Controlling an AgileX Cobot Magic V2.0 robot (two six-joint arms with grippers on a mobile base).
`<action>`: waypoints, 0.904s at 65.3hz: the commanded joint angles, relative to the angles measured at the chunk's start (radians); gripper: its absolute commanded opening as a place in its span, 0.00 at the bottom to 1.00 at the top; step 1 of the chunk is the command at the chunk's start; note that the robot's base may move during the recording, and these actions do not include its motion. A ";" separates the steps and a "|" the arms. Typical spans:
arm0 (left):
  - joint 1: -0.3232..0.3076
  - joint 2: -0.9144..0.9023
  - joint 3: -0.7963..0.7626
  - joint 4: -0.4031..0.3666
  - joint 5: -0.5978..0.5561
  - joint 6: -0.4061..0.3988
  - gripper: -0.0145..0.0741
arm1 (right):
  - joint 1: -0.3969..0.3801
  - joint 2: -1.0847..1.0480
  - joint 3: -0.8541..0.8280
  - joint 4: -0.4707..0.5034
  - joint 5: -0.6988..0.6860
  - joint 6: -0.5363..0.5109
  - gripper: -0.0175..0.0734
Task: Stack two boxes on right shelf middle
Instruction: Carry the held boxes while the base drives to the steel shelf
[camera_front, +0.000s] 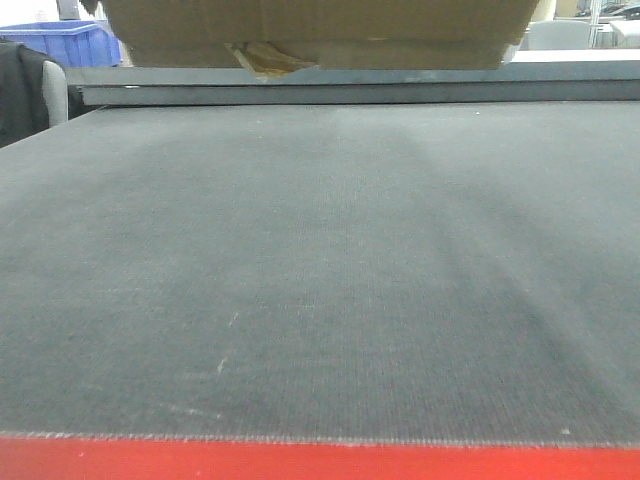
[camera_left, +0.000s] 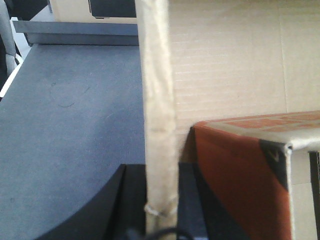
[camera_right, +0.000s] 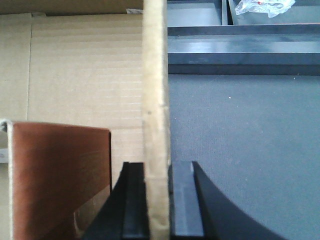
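Note:
A large open cardboard box (camera_front: 320, 35) hangs at the top of the front view, above the grey surface (camera_front: 320, 280). My left gripper (camera_left: 160, 200) is shut on the box's left wall (camera_left: 159, 100), with one black finger on each side. My right gripper (camera_right: 159, 200) is shut the same way on the box's right wall (camera_right: 155, 100). Inside the cardboard box lies a red-brown box, seen in the left wrist view (camera_left: 235, 175) and the right wrist view (camera_right: 60, 170). Neither gripper shows in the front view.
A dark metal shelf rail (camera_front: 350, 90) runs behind the grey surface. A blue bin (camera_front: 70, 40) stands at the far left. A crumpled clear bag (camera_right: 262, 6) lies on a shelf beyond. A red edge (camera_front: 320, 460) borders the near side.

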 joint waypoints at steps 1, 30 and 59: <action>-0.002 -0.022 -0.012 0.018 -0.029 -0.002 0.04 | -0.010 -0.008 -0.017 -0.034 -0.053 0.006 0.02; -0.002 -0.022 -0.012 0.018 -0.029 -0.002 0.04 | -0.010 -0.008 -0.017 -0.034 -0.053 0.006 0.02; -0.002 -0.022 -0.012 0.018 -0.029 -0.002 0.04 | -0.010 -0.008 -0.017 -0.034 -0.053 0.006 0.02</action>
